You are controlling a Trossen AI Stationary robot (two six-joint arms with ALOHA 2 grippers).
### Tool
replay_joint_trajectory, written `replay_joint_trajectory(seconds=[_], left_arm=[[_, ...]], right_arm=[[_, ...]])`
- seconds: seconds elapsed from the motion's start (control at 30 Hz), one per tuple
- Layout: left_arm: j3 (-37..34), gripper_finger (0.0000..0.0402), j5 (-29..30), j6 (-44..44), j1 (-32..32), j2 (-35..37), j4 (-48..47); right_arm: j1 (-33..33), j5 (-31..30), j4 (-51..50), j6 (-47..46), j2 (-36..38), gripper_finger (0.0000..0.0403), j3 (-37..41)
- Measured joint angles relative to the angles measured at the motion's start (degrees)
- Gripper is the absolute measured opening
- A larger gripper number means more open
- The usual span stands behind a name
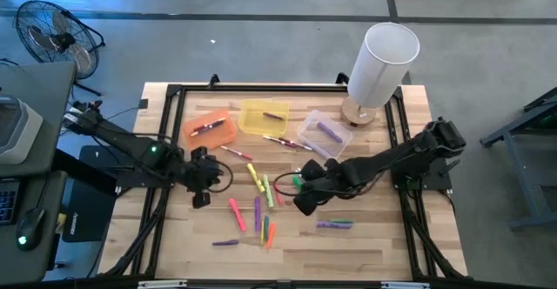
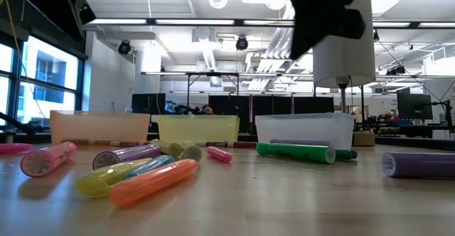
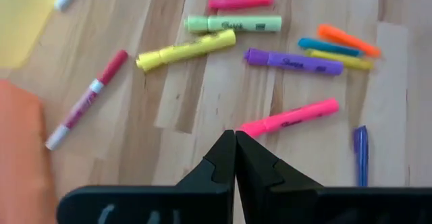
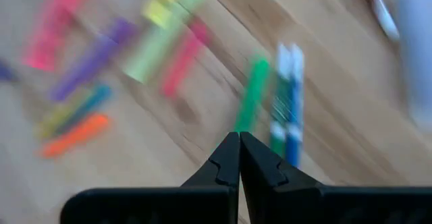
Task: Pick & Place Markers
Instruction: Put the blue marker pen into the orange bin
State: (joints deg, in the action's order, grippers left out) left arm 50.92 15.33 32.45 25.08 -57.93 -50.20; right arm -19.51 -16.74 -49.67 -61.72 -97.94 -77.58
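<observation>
Wooden planks make up the tabletop point(image 1: 365, 245), and most of the markers point(image 1: 258, 204) lie loose across its middle, between the two arms. Nearest the left gripper point(image 1: 202, 190) is a pink marker point(image 3: 290, 117): in the left wrist view its near end sits just beyond the closed fingertips, and its long axis runs away toward about two o'clock from them. That gripper is shut tight with nothing between its fingers, so by my reading it would have to open and turn across that slanted axis before it could take hold. Farther off in the same view lie a purple marker point(image 3: 293, 61), a yellow one point(image 3: 187, 50) and a pale green one point(image 3: 233, 23), each lying roughly crosswise to the gripper's line. The right gripper point(image 1: 305, 202) hangs at about three o'clock from the pile, also closed and empty, with a green marker point(image 4: 251, 96) pointing nearly straight away from its tips. The left arm looks nearer the pink marker, the right nearer the green. Beyond the pile, toward twelve o'clock, stand the orange bin point(image 1: 210, 129), the yellow bin point(image 1: 264, 118) and the clear bin point(image 1: 324, 134), each already holding a marker or so.
</observation>
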Motion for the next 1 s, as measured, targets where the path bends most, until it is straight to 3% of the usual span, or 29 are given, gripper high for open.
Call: replay_joint_trajectory(seconds=[0.13,0.37,0.7,1.0], left_arm=[[0.0,0.0,-3.5,-5.7,-3.8,0.6,0.1],[0.0,0.0,-7.3,-10.2,-6.5,0.6,1.2],[0.0,0.0,-9.9,-11.1,-6.3,0.6,0.8],[0.0,0.0,-10.2,-10.8,-6.3,0.6,0.8]], right_arm=[[1.4,5.5,-7.8,-4.6,-3.8,0.0,-1.7],[5.2,12.0,-5.5,-4.0,-6.1,0.0001,4.6],[8.2,12.7,2.4,-0.8,-6.1,0.0004,8.9],[8.2,8.4,2.4,6.3,-6.1,0.0083,8.9]])
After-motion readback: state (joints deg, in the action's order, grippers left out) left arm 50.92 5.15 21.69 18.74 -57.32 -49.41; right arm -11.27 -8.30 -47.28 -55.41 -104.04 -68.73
